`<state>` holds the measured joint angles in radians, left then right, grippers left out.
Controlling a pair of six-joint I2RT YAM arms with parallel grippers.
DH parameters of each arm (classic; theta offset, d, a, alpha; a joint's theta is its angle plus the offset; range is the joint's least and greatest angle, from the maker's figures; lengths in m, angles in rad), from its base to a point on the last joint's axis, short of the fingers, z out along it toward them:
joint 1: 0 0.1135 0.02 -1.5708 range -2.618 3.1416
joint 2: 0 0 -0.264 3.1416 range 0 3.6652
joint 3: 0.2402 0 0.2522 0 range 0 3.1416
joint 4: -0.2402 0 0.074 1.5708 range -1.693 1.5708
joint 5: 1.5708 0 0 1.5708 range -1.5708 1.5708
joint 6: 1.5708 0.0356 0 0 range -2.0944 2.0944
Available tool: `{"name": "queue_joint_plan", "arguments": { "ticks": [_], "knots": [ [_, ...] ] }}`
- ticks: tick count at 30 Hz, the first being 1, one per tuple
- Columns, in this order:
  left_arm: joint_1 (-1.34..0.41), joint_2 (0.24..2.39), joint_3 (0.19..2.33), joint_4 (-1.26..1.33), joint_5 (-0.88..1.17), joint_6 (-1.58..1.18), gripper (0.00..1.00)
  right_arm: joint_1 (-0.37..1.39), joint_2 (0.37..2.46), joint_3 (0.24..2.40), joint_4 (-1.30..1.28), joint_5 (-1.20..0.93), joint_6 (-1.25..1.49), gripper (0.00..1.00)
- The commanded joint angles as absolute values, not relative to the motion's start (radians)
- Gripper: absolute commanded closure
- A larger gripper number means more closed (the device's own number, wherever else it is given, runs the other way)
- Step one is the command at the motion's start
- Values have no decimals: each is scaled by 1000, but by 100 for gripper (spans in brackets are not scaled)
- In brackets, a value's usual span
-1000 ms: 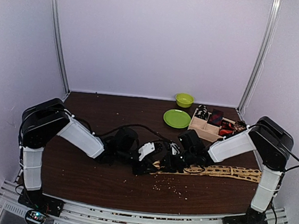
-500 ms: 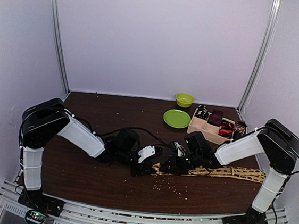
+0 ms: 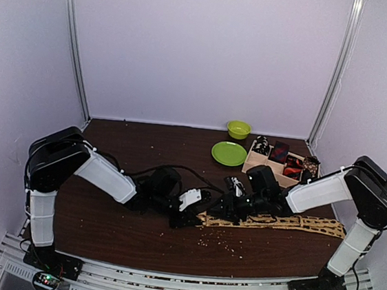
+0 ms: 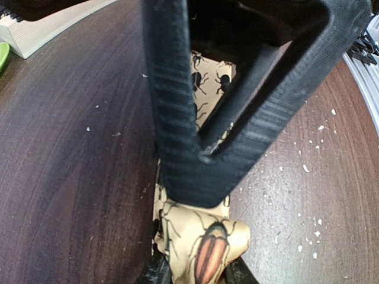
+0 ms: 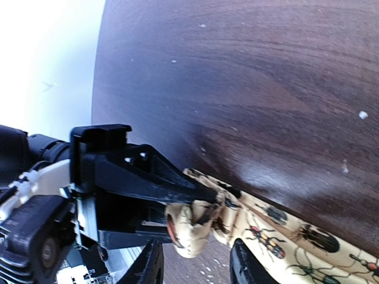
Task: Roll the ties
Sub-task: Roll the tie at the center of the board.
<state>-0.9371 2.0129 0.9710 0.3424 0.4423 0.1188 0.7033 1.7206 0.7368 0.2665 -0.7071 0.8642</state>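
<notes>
A long tan tie (image 3: 289, 222) printed with dark beetles lies across the brown table's right half. Its left end is bunched into a small roll. My left gripper (image 3: 196, 215) is shut on that rolled end, and the fabric (image 4: 204, 248) bulges between its fingertips (image 4: 195, 275). My right gripper (image 3: 228, 207) is open. Its fingers (image 5: 195, 266) straddle the rolled end (image 5: 189, 228) without pressing it. One right finger (image 4: 177, 118) fills the left wrist view. The left gripper's tip (image 5: 222, 192) pinches the tie in the right wrist view.
A wooden compartment tray (image 3: 265, 170) at the back right holds several small rolled ties (image 3: 279, 152). A green plate (image 3: 229, 153) and a green bowl (image 3: 238, 129) sit beside it. Pale crumbs (image 3: 221, 241) are scattered in front of the tie.
My right gripper has opened and risen a little, and the tie has barely moved. The left gripper has stayed almost still on the tie's end.
</notes>
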Motion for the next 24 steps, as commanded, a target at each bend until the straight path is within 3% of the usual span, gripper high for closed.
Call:
{"name": "queue_joint_plan", "arguments": {
  "ticks": [1, 20, 24],
  "knots": [
    [-941, 2047, 954, 230, 440, 127, 71, 703, 1737, 744, 365, -738, 925, 60],
    [-940, 2052, 963, 227, 437, 119, 71, 747, 1764, 731, 383, -732, 946, 61],
    [-940, 2052, 963, 227, 431, 113, 71, 759, 1775, 745, 374, -733, 939, 65]
  ]
}}
